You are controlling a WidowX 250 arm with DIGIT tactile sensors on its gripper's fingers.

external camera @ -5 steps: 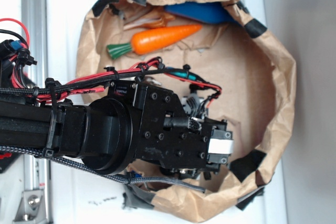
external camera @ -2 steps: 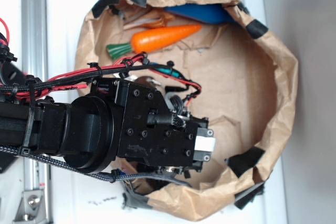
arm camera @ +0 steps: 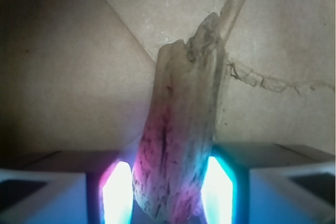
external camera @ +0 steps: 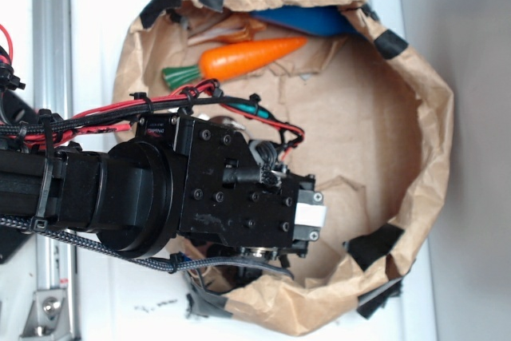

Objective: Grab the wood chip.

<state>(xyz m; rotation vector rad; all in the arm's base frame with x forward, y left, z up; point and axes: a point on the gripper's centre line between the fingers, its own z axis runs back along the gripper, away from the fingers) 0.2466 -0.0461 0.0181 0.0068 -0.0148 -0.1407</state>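
In the wrist view the wood chip (arm camera: 181,129), rough, streaky and brown-grey, stands lengthwise between my two glowing pads (arm camera: 118,192). My gripper (arm camera: 168,195) is shut on its near end, and both pads touch its sides. The chip's far jagged end lies over the brown paper floor (arm camera: 79,77) beside a torn seam. In the exterior view my gripper (external camera: 307,220) points down inside the paper-lined bin, low at its left side. There the arm's black body hides the chip and the fingertips.
A crumpled brown paper wall (external camera: 423,133) taped with black strips rings the bin. An orange toy carrot (external camera: 239,57), a blue object (external camera: 307,17) and a tan piece (external camera: 227,35) lie at the far side. Something metallic (external camera: 259,257) peeks from under the gripper. A metal rail (external camera: 49,37) runs along the left.
The arm has drawn back to the left by a few centimetres and slightly toward the far paper wall. The carrot and blue object have not moved.
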